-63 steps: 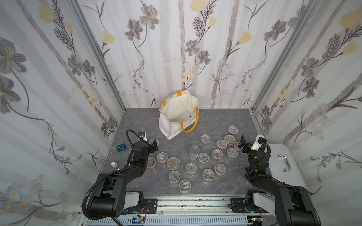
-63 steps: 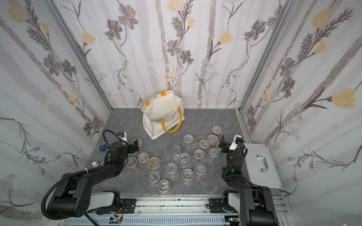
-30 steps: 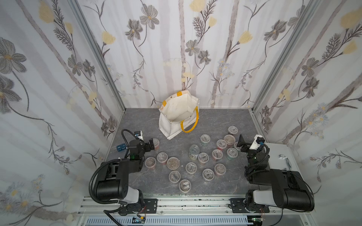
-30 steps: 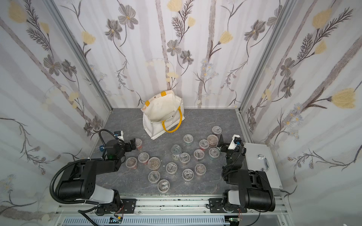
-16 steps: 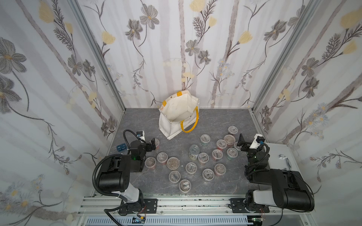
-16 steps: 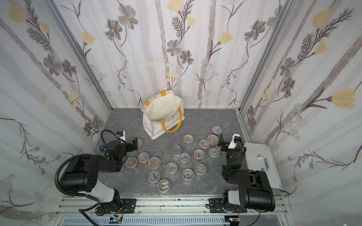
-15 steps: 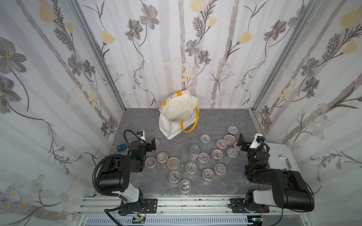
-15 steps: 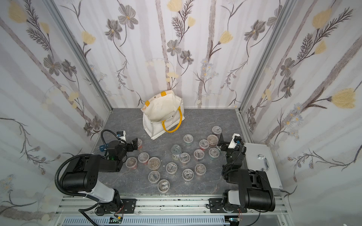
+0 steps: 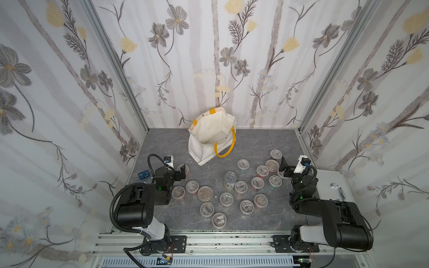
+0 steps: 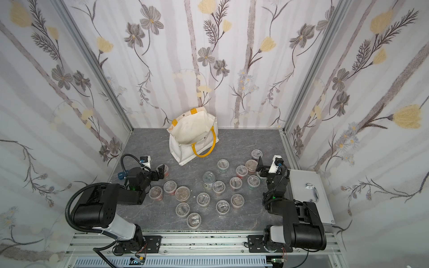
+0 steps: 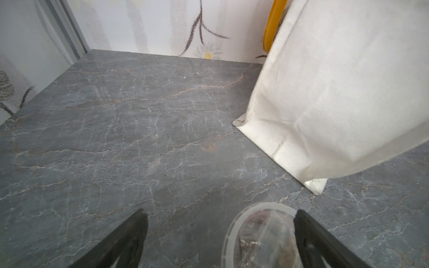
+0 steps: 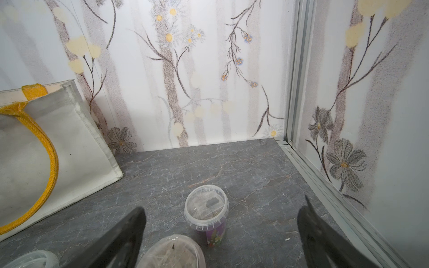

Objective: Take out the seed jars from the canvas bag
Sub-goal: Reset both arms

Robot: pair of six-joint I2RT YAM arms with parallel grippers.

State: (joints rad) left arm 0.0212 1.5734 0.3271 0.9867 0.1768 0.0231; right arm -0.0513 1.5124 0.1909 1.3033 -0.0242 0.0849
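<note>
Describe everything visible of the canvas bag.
The canvas bag is cream-white cloth, boxy, standing upright with its mouth open at the back of the grey table, close to the rear wall. Yellow patches mark its rim; one yellow loop handle hangs down its front. Its visible inside looks empty; nothing grips it.

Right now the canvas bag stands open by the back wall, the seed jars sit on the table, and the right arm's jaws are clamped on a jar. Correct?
Not clamped: on the right gripper the jaws stand wide open, gripping nothing, as the right wrist view shows. The canvas bag and the seed jars are as you say.
</note>
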